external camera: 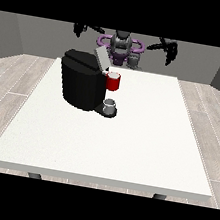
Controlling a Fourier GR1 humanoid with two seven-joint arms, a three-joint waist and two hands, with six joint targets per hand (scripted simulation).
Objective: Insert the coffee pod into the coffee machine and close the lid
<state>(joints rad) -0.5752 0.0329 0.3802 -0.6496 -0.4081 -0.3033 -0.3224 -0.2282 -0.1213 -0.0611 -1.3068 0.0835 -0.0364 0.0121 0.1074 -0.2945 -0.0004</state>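
The black coffee machine (81,84) stands on the left half of the white table (126,145), with its grey lid (100,57) tilted up and open. A red thing at the machine (113,81) sits under the lid at its front. On the machine's base stands a grey cup (110,106). Both hands are held out beside the robot's torso, far from the machine: the hand at the view's left (80,28) and the hand at the view's right (168,47), fingers spread, holding nothing.
The robot's torso (121,45) with a purple ring is behind the far edge of the table. Wooden floor surrounds the table on all sides.
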